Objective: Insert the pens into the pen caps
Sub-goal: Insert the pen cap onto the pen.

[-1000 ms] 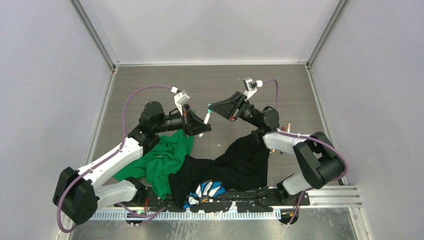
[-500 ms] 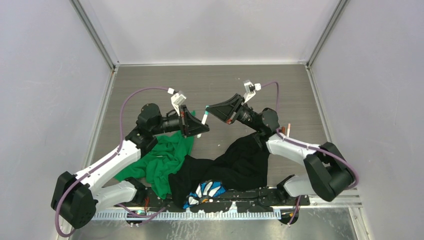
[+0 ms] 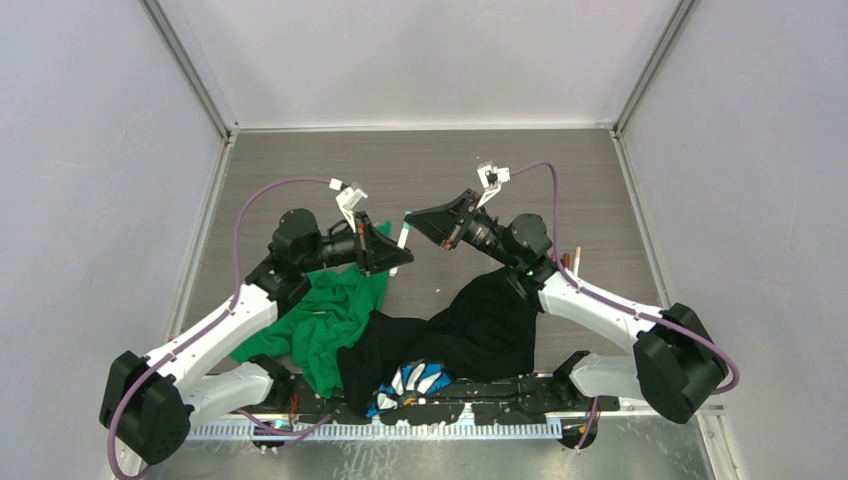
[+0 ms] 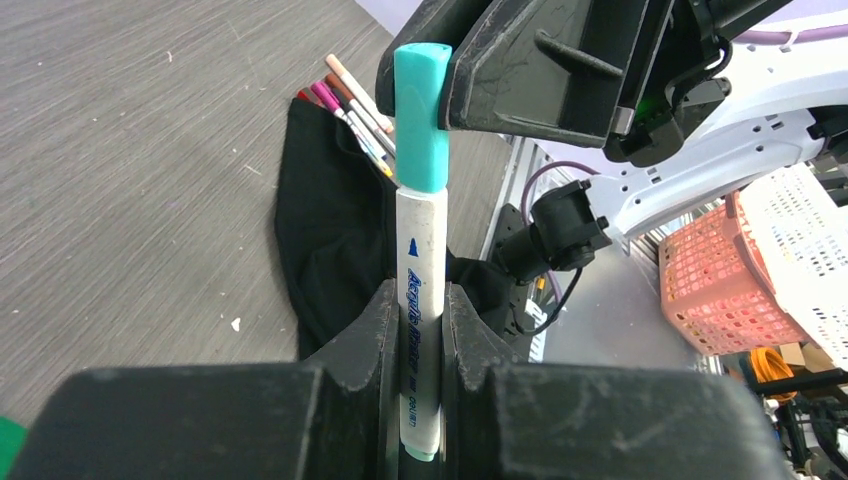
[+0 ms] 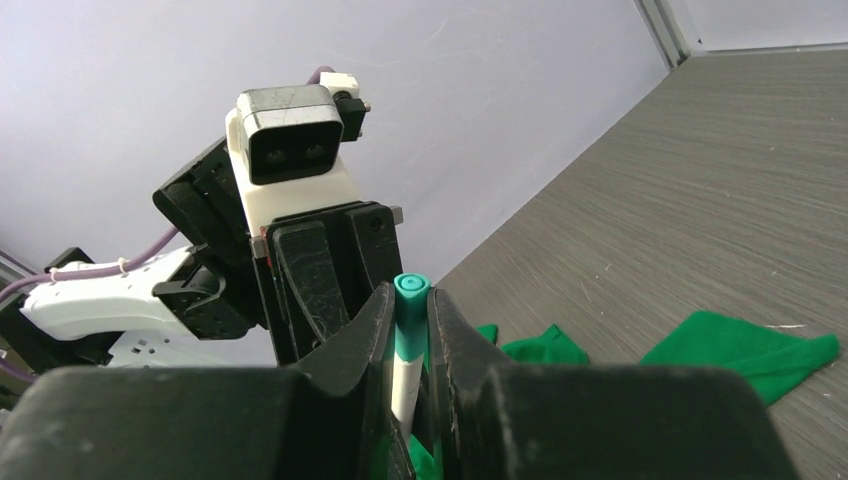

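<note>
Pen [image 4: 420,250], slim and white with blue print on its smooth barrel, stands mid-frame in the left wrist view, pinched narrowly by the left hand [image 4: 420,310]. The right hand [image 3: 412,216] grips the glossy teal cap [image 4: 421,120] on the pen's top end. Behind them, crumpled black cloth [image 4: 330,230] and loose pens [image 4: 355,110] lie on the grey wood-grain worktop [image 4: 130,150].

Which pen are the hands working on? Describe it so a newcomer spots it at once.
Look over the middle of the table, where the left hand meets the right hand. A pen spans them, white barrel in the left, teal cap in the right. The other pens lie loose by the black cloth.
</note>
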